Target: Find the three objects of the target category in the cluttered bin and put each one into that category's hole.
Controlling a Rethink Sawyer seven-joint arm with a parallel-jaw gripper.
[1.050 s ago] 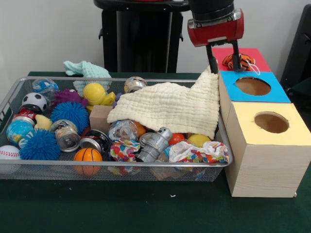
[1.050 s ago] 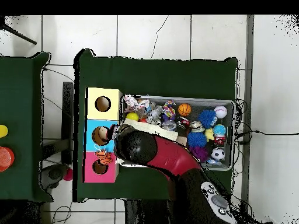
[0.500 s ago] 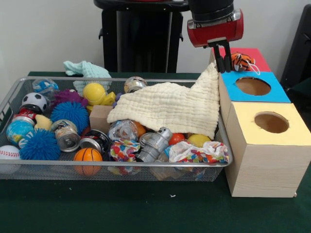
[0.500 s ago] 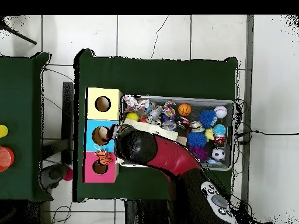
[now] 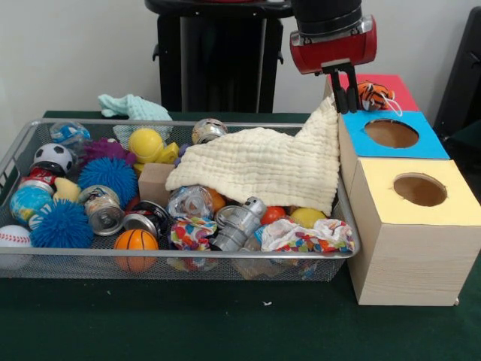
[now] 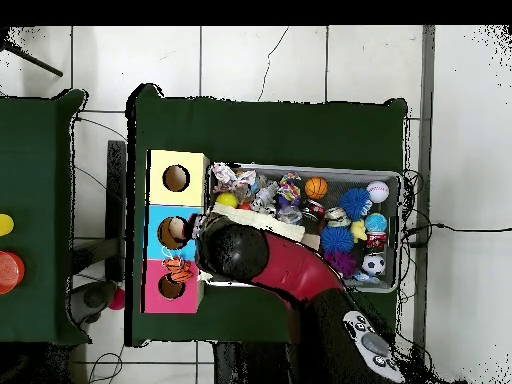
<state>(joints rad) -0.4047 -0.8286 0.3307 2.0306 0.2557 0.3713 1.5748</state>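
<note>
From my remote station I saw the claw (image 5: 345, 101) clenched beside the raised corner of the cream waffle-weave cloth (image 5: 263, 165), its two dark prongs pinched together next to the fabric's peak. A second before, those prongs had stood apart beside the corner, with the small orange tiger-striped toy (image 5: 373, 94) showing behind them; in the half second since the close, nothing had shifted, neither arm nor cloth.

That told me the claw had only just closed, with nothing in it. The cloth was still draped over the right end of the wire mesh bin (image 5: 22, 147), its corner lifted against the wall of the wooden box with the blue top (image 5: 391, 134) and just beside that round hole. The red-topped box (image 5: 394, 86) stood behind it with the tiger toy resting on top, and the yellow-topped box (image 5: 418, 190) sat in front.

I judged the claw to be empty, the cloth just lying in the bin. Most of the fabric still lay on the balls and cans. From overhead the red arm (image 6: 270, 262) hid the claw entirely.
</note>
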